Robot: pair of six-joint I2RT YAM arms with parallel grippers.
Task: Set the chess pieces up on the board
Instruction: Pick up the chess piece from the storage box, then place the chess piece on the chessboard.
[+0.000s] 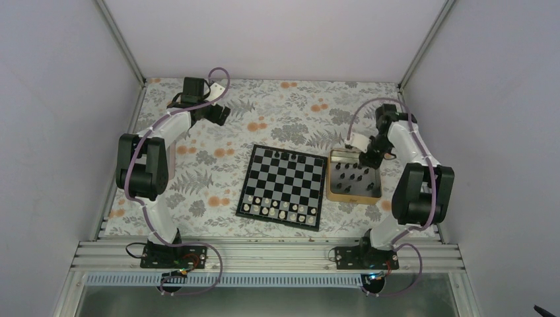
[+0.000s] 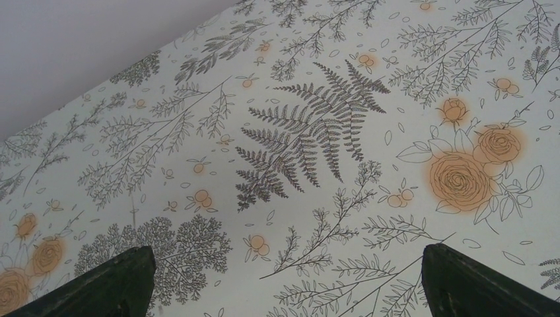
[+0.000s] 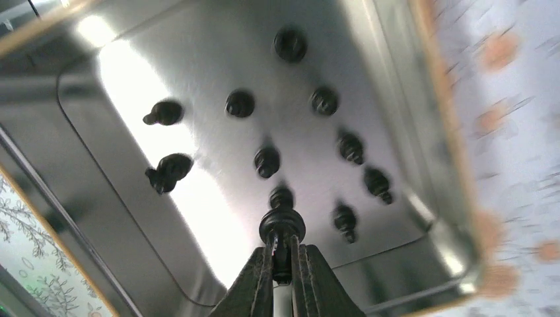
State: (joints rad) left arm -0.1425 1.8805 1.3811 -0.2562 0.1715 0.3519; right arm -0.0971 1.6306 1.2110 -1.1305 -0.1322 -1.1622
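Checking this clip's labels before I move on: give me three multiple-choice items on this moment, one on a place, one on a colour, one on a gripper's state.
1. Where is the tray relative to the board?
A. On the left arm's side of it
B. On the right arm's side of it
C. On top of it

2. What colour are the chess pieces standing in the tray?
A. Black
B. White
C. Red

3. How is the right gripper?
A. Wide open above the board
B. Shut on a chess piece
C. Shut on nothing, over the cloth

Answers:
1 B: the tray sits beside the board's edge nearest the right arm.
2 A: every piece on the tray's grey floor is black.
3 B: it pinches a black piece inside the tray.
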